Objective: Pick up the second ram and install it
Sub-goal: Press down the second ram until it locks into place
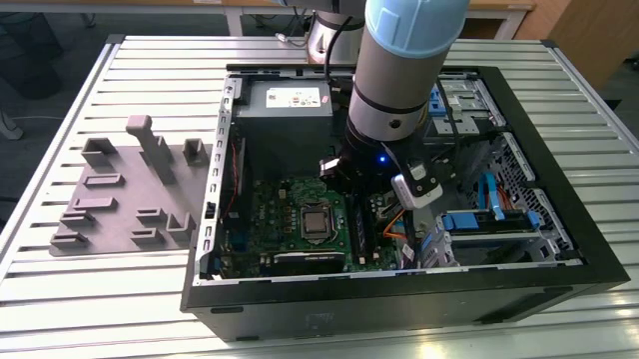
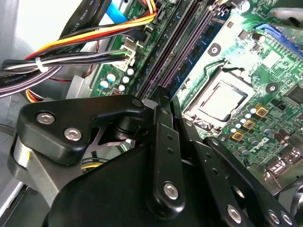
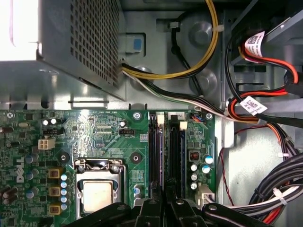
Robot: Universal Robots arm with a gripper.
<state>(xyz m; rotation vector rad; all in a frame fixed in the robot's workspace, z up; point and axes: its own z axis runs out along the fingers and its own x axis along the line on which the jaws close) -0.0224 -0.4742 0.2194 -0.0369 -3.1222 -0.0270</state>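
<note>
My gripper (image 3: 164,202) hangs low over the black memory slots of the motherboard (image 1: 269,217), inside the open PC case (image 1: 399,299). In both wrist views its fingers (image 2: 163,142) stand nearly together. The second ram (image 3: 162,156) shows as a thin edge-on board that runs out from between the fingertips along one slot (image 2: 176,56). It stands upright in line with that slot. How deep it sits in the slot is hidden. Beside it, the neighbouring slot holds a dark blue stick (image 2: 201,45).
The CPU socket (image 3: 97,194) lies beside the slots. The grey power supply (image 3: 80,47) stands past their far end. Bundled cables (image 3: 265,118) crowd the other side. On the slatted table, a grey fixture plate (image 1: 130,202) lies at the exterior view's left.
</note>
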